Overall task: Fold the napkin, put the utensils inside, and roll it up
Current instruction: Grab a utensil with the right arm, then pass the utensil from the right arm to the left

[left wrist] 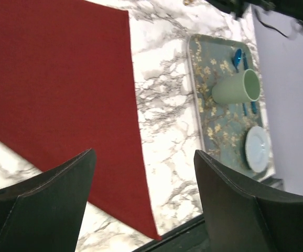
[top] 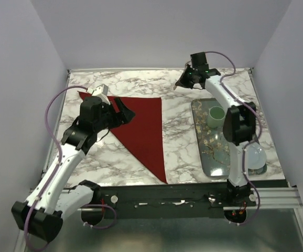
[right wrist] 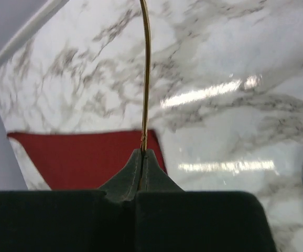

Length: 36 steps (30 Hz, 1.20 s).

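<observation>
Clenching the right end effector (right wrist: pixel 142 153) on a slim gold utensil (right wrist: pixel 146 79) over the far counter (top: pixel 183 136). Hovering the left end effector (left wrist: pixel 143 153), released, above the dark red napkin (top: pixel 143 128) lying as a folded triangle. Carrying on the floral tray (top: pixel 197 136): a green cup (top: pixel 216 116), blue cutlery (left wrist: pixel 238 56), a white plate (left wrist: pixel 257 148) at its edge.

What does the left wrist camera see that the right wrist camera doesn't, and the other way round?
Only the left wrist view shows the green cup and white plate on the tray, plus the open left gripper. Only the right wrist view shows the right gripper shut on a thin gold utensil. Both show the red napkin and the marble table.
</observation>
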Available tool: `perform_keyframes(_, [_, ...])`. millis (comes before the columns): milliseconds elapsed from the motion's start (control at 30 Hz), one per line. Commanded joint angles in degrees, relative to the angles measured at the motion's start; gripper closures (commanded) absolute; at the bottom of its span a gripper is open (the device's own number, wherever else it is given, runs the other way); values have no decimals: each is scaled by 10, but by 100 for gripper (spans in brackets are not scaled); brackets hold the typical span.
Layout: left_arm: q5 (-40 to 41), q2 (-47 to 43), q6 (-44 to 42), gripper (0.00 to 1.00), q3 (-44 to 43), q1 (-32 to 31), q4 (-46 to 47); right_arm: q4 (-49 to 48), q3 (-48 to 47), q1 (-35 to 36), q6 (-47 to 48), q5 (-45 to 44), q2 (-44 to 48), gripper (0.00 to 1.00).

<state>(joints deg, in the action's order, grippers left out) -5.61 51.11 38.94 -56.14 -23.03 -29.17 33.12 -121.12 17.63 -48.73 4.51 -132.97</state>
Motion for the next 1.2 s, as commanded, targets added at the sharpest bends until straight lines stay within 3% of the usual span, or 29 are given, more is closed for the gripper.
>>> perform_keyframes(0, [-167, 67, 85, 15, 2, 81, 130, -82, 201, 10, 286, 182, 204, 99])
perform_keyframes(67, [-257, 109, 145, 15, 10, 104, 238, -117, 327, 14, 328, 251, 285, 99])
perform_keyframes(133, [-319, 171, 168, 17, 0, 108, 289, -166, 446, 25, 359, 283, 338, 99])
perform_keyframes(267, [-360, 262, 207, 17, -26, 86, 401, -217, 557, 64, 363, 349, 414, 99])
perform_keyframes(400, [-363, 314, 200, 10, -51, 71, 411, -232, 618, 127, 370, 351, 471, 99])
perform_keyframes(533, [-333, 307, 195, 12, -29, 71, 387, -256, 655, 151, 359, 344, 508, 99])
perform_keyframes(633, [-247, 295, 139, 18, -47, 59, 293, -236, 652, 171, 349, 292, 511, 99])
perform_keyframes(667, [-212, 293, 114, 20, -61, 38, 207, -227, 647, 177, 347, 274, 509, 99])
perform_keyframes(767, [-69, 288, 78, 30, -105, 7, 111, -174, 620, 216, 356, 152, 498, 99])
perform_keyframes(800, [-44, 285, 75, 30, -118, -10, 98, -158, 613, 235, 357, 85, 493, 99])
perform_keyframes(900, [40, 268, 69, 30, -126, -39, 65, -128, 604, 255, 348, -5, 479, 99])
perform_keyframes(1167, [157, 260, 95, 23, -113, -118, 34, -111, 591, 306, 344, -100, 476, 99])
